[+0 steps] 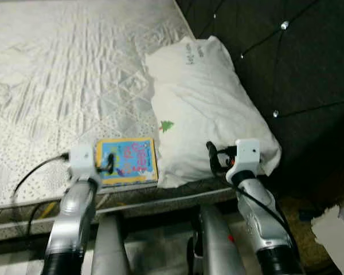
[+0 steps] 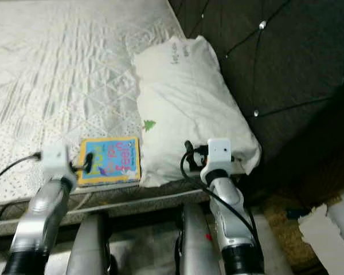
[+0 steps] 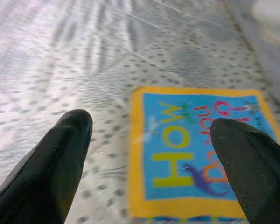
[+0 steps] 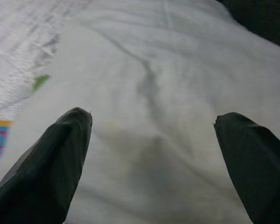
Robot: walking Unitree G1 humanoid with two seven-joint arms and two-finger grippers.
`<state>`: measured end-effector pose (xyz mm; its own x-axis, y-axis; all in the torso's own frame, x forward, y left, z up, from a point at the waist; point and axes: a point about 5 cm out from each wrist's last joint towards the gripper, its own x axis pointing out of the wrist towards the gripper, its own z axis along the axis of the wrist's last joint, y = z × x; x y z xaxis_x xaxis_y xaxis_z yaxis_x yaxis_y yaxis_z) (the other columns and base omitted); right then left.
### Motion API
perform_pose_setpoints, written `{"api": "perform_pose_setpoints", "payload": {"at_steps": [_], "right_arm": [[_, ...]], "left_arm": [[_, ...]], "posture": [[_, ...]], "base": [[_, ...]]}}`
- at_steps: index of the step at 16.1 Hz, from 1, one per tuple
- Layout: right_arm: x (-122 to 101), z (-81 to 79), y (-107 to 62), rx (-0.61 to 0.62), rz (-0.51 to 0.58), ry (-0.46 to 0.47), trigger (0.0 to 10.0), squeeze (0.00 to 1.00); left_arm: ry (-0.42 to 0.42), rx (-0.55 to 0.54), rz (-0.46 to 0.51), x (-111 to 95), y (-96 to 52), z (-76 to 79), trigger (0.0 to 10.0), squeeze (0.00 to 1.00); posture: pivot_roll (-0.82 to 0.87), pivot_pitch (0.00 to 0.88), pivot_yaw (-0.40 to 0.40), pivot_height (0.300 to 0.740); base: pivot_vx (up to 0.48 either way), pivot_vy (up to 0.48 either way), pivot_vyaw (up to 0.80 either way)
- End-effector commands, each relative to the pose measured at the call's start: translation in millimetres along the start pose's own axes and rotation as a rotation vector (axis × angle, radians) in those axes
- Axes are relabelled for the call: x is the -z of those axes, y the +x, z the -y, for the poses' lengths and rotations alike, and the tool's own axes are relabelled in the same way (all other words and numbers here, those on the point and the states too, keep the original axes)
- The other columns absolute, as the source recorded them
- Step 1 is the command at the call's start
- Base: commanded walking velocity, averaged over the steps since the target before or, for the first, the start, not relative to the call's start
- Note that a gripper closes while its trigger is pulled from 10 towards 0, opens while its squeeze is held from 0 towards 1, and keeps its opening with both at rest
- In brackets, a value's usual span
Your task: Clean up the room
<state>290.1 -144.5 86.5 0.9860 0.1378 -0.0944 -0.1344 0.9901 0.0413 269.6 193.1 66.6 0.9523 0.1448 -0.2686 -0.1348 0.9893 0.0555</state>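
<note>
Hovering w/ fingers spread wide, empty, left gripper sits over the yellow-bordered blue picture book on the quilted white mattress, just beside the rumpled white pillow. Right gripper gapes over pillow, nothing held. Prob best: straddle the book's edge before closing.

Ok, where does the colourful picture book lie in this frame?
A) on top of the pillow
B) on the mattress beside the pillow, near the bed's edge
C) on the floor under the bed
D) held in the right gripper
B: the picture book lies flat on the quilted mattress next to the white pillow, with the open left gripper poised at it.
</note>
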Motion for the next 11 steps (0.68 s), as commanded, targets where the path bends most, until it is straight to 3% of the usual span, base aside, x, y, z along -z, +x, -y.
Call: {"api": "perform_pose_setpoints", "payload": {"at_steps": [1,3,4,5,6,11], "right_arm": [[0,-3.6,1.8,-0.026,0.004,0.028,10.0,0.0],[-1,-11.6,3.8,-0.055,0.015,0.049,10.0,0.0],[-2,-14.5,6.7,-0.063,0.025,0.056,10.0,0.0],[-5,-14.5,10.7,-0.06,0.035,0.074,10.0,0.0],[-10,-15.4,13.5,-0.066,0.055,0.09,10.0,0.0],[-30,-28.1,26.6,-0.121,0.149,0.128,10.0,0.0]], "left_arm": [[0.037,-0.017,0.083,-14,-4.8,3.3,10.0,1.0],[0.146,-0.036,0.186,-21,-13.4,6.0,10.0,1.0],[0.262,-0.038,0.265,-28,-16.5,12.4,10.0,0.0],[0.299,-0.049,0.304,-36,-16.6,18.4,10.0,0.0],[0.228,0.059,0.381,-47,-19.7,27.9,10.0,0.0],[0.184,0.125,0.435,-59,-11.8,45.0,10.0,0.0]], "posture": [[0.07,0.056,-0.013,0.575],[0.08,0.047,-0.012,0.575],[0.08,0.038,-0.011,0.575],[0.09,0.026,-0.009,0.575],[0.09,0.018,-0.008,0.575],[0.08,0.0,-0.006,0.585]], "base": [[0.0,0.0,0.0],[0.0,0.0,0.0],[0.0,0.0,0.0],[0.0,0.0,0.0],[0.0,0.0,0.0],[0.0,0.0,0.0]]}}
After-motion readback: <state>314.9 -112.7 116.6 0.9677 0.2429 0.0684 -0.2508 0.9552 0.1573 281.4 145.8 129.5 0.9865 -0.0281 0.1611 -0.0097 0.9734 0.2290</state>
